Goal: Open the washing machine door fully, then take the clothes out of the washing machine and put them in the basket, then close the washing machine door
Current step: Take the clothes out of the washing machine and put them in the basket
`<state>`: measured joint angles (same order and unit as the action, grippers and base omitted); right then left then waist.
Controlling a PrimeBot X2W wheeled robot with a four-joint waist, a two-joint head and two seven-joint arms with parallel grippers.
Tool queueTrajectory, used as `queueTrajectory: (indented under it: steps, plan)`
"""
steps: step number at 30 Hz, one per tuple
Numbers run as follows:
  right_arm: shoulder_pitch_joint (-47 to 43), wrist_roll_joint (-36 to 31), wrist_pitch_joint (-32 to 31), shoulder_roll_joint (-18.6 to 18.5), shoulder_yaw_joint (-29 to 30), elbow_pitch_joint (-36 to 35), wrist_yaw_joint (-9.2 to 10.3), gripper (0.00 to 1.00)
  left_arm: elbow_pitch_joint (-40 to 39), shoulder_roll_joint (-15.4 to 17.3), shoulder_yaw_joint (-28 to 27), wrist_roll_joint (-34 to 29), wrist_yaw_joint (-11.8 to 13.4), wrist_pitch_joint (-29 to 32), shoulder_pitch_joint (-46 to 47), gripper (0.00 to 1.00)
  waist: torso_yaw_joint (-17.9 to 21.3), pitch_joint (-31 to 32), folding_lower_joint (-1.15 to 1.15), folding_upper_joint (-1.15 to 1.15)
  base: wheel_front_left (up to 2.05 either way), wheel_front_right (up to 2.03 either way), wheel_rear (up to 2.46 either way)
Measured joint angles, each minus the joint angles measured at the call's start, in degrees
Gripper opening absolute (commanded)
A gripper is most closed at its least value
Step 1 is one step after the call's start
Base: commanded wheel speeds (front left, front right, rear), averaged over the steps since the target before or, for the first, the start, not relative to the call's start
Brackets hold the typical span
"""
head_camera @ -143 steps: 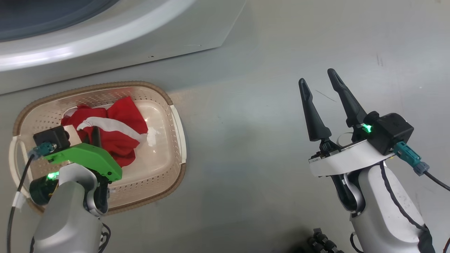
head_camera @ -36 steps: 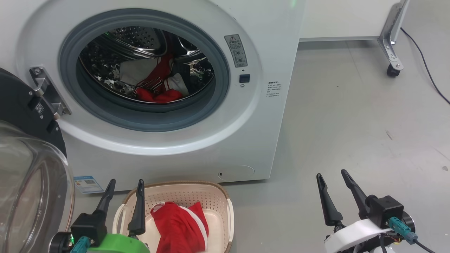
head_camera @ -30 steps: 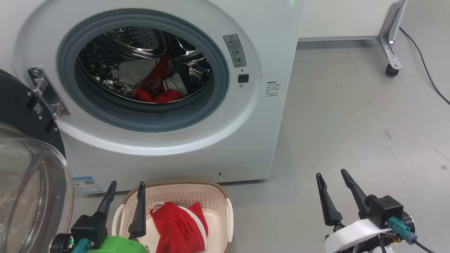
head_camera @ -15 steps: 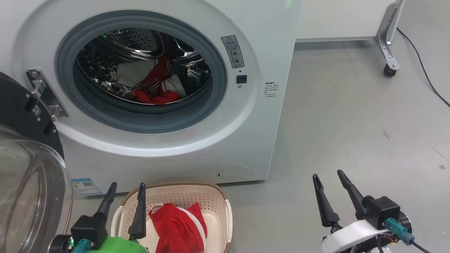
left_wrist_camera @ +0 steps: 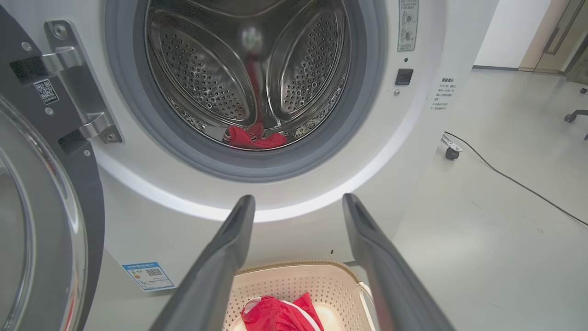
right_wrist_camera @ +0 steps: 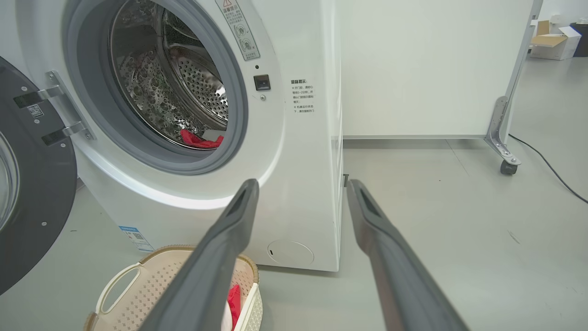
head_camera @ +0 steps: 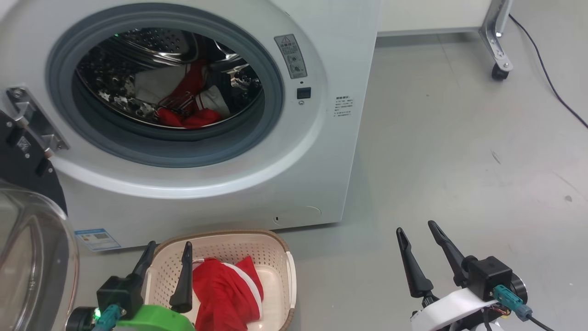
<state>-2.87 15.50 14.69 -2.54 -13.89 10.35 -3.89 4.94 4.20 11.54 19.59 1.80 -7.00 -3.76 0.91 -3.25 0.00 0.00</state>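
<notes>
The washing machine [head_camera: 317, 151] stands with the washing machine door [head_camera: 27, 257] swung open at the left, glass bowl facing me. Red and white clothes [head_camera: 188, 117] lie in the steel drum, also visible as the clothes [left_wrist_camera: 252, 138] in the left wrist view and the clothes [right_wrist_camera: 197, 139] in the right wrist view. The basket [head_camera: 220, 241] sits on the floor before the machine with a red garment [head_camera: 225, 294] in it. My left gripper [head_camera: 169, 248] hovers open over the basket's left rim. My right gripper [head_camera: 415, 227] is open above bare floor to the right. Both are empty.
A blue label [head_camera: 94, 238] marks the machine's lower left corner. At the far right a metal leg on a caster [head_camera: 498, 71] holds a white panel, and a black cable [head_camera: 551, 87] runs across the grey floor.
The head camera rose from looking down at the basket to facing the machine, then drifted so the scene slid left. The left gripper lifted out of the basket. The left gripper opened; the right stayed open.
</notes>
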Motion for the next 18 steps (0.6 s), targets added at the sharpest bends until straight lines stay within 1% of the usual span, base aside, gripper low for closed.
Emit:
queueTrajectory:
  steps: [4, 9, 18]
  plan:
    - [0.15, 0.00, 0.00, -0.01, -0.26, -0.73, -0.07, 1.00, 0.68, 0.15, 0.08, 0.12, -0.01, 1.47, 1.54, 1.00, 0.99, -1.56, 0.00, 0.00, 0.00, 0.00, 0.00]
    - [1.57, 0.00, 0.00, -0.02, -0.69, -2.09, -0.08, 1.00, 2.24, 0.18, 0.11, 0.43, -0.08, 3.57, 5.93, 1.00, 2.17, -4.10, 0.00, 0.00, 0.00, 0.00, 0.00]
    - [5.24, 0.00, 0.00, -0.04, -1.78, -4.42, -0.44, 1.00, 6.43, 0.23, 0.18, 2.23, -0.68, 10.34, 16.34, 1.00, 4.05, -10.21, 0.00, 0.00, 0.00, 0.00, 0.00]
